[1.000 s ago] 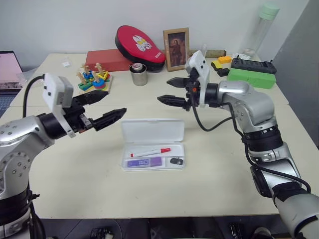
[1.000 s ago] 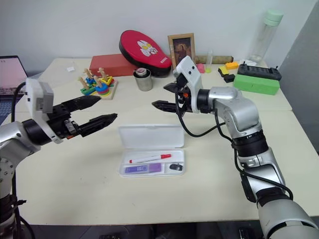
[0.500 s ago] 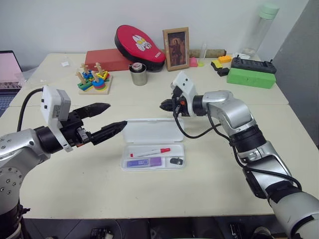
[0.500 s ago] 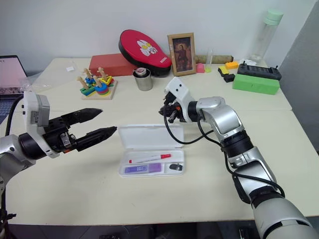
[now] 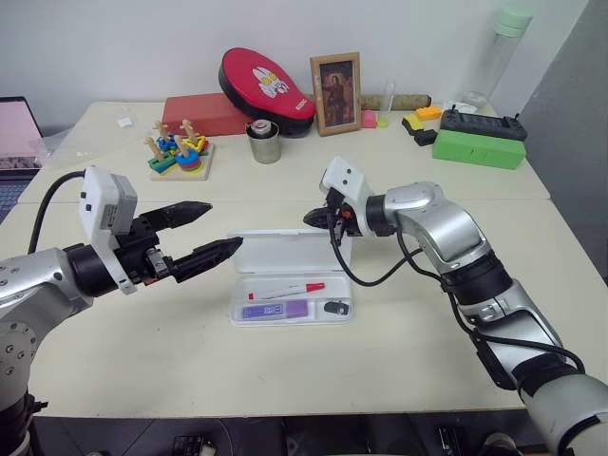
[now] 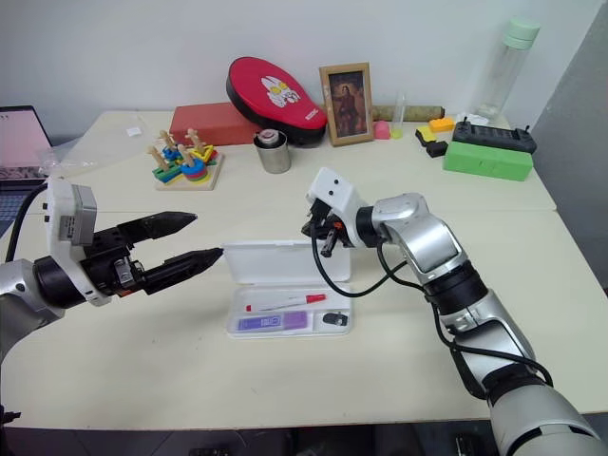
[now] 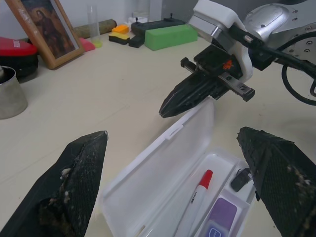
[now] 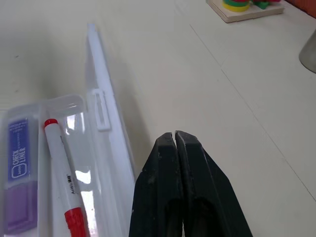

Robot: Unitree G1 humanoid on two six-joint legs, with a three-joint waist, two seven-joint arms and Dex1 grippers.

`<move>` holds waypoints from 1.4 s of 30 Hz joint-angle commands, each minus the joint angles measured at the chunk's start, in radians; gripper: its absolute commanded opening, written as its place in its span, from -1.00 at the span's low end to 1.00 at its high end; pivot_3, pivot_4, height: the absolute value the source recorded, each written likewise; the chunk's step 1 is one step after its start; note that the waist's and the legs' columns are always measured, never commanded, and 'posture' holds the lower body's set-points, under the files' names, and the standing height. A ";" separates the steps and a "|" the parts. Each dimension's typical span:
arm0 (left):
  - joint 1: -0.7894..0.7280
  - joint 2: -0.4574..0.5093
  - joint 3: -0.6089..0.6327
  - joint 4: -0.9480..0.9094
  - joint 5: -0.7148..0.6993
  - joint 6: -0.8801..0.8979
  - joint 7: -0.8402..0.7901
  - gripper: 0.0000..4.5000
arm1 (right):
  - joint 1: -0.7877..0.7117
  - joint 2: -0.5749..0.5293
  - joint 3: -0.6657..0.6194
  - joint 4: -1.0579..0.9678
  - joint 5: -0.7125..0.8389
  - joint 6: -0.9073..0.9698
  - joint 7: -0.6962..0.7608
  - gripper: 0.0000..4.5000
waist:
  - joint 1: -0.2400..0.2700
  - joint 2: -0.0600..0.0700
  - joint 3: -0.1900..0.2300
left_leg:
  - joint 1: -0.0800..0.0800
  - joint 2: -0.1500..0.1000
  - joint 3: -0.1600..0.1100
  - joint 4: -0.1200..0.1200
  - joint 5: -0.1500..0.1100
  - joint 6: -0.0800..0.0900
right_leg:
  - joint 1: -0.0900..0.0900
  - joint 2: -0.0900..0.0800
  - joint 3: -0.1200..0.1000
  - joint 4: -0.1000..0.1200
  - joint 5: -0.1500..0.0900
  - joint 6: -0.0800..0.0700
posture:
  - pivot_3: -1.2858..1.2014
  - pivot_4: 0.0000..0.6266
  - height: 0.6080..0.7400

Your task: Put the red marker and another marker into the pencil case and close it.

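Observation:
The pencil case (image 5: 290,249) lies open mid-table, its lid hinged back toward the far side. In its tray lie the red marker (image 5: 287,289), the purple marker (image 5: 275,310) and a small dark block (image 5: 332,307). My right gripper (image 5: 311,218) is shut and empty, its tip just behind the lid's far edge near the clasp (image 8: 102,108). My left gripper (image 5: 224,226) hovers open to the left of the case, fingers pointing at the lid, holding nothing.
Along the back of the table stand a wooden stacking toy (image 5: 179,152), a metal cup (image 5: 265,142), a red box (image 5: 204,114), a red pouch (image 5: 266,81) and a picture frame (image 5: 336,92). A green box (image 5: 480,147) and a bottle (image 5: 501,52) are far right. A laptop (image 5: 14,133) sits at the left edge.
My right gripper has shut and dropped from above the table to the far edge of the lid. My left gripper has drawn back slightly and stays open.

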 commanded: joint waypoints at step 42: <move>-0.028 0.005 -0.173 0.208 0.251 -0.058 0.143 1.00 | 0.291 -0.258 -0.309 -0.027 0.180 -0.052 0.125 0.31 | 0.017 -0.001 0.000 | 0.001 0.000 0.001 -0.001 0.000 0.000 | 0.002 0.000 0.001 -0.007 0.000 0.000 | 0.03 -0.52 1.00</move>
